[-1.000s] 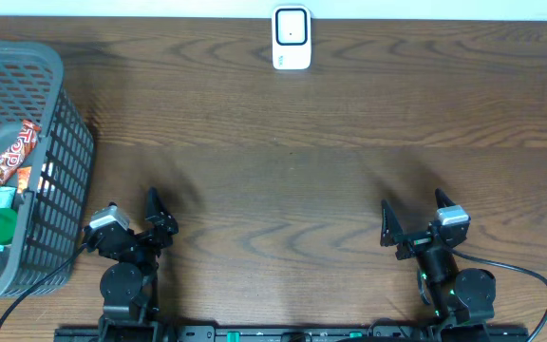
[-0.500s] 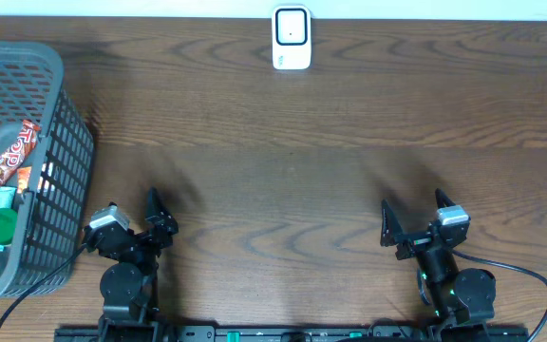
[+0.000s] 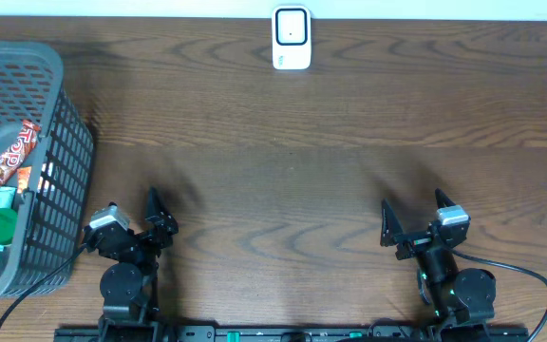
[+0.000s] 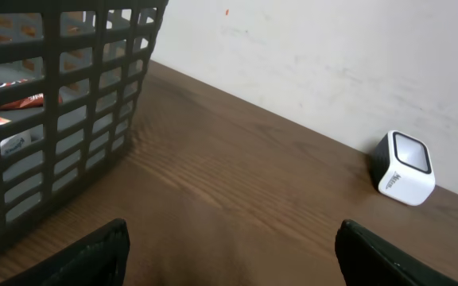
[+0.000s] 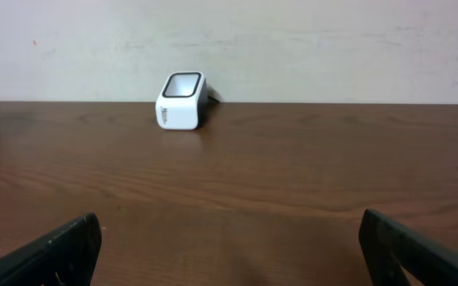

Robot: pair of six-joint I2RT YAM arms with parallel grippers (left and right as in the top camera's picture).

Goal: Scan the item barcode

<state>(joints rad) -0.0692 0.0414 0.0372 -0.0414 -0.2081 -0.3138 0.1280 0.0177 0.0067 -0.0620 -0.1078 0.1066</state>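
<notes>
Overhead, left end effector (image 3: 136,214) and right end effector (image 3: 413,211) sit spread wide.

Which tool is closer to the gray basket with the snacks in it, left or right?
Left. The left tool sits right beside the basket's mesh wall, open and empty. The right tool is far across the table on the opposite side, also open.
</notes>
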